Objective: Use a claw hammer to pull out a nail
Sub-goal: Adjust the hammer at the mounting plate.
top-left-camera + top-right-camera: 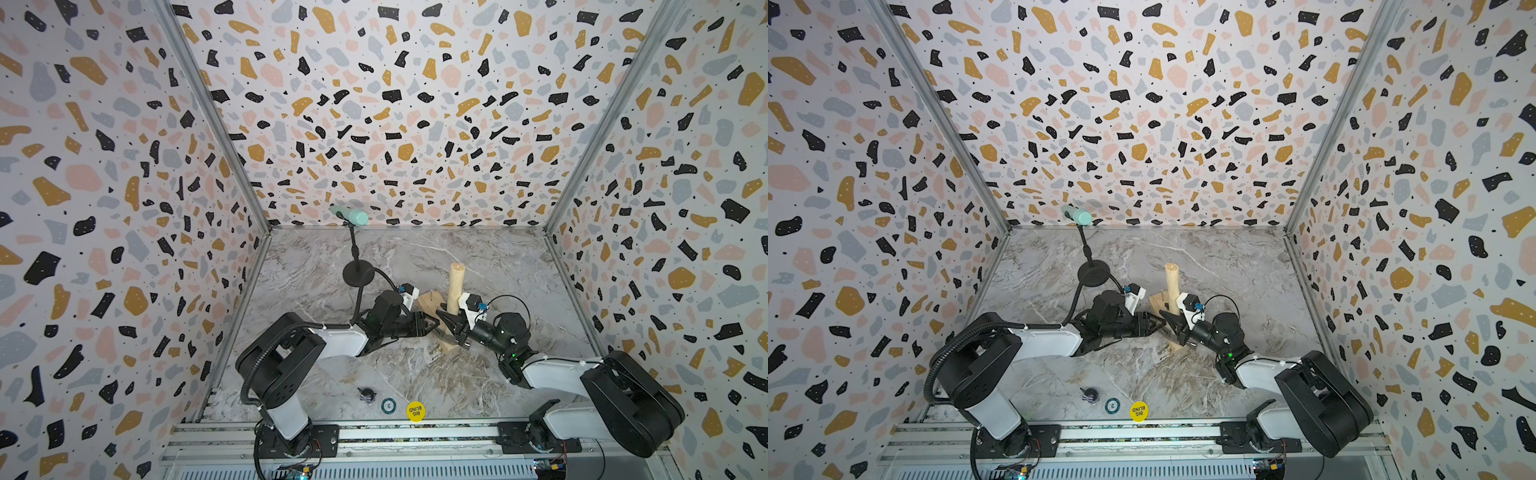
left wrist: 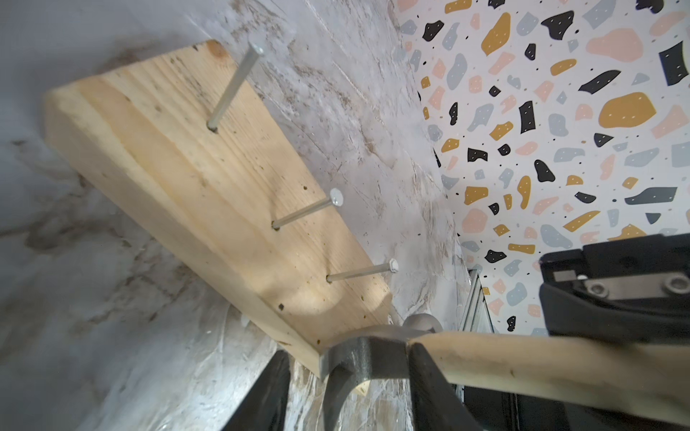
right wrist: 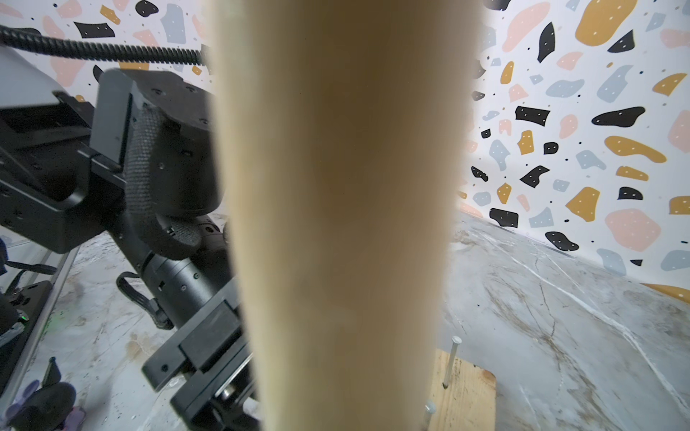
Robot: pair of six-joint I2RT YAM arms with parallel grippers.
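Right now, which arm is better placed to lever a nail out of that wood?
Right, most likely. The right gripper is shut on the claw hammer, handle upright, head down at the wood block. The left gripper is open beside the head, holding nothing.

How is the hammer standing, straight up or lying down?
Standing up: the claw hammer has its handle pointing upward and its steel head down at the wood block's end. The right pincer is shut around the handle.

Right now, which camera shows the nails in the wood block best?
The left wrist view: all three nails stand clear in the block. The right wrist view shows two beside the hammer handle; in both top views they are too small to see.
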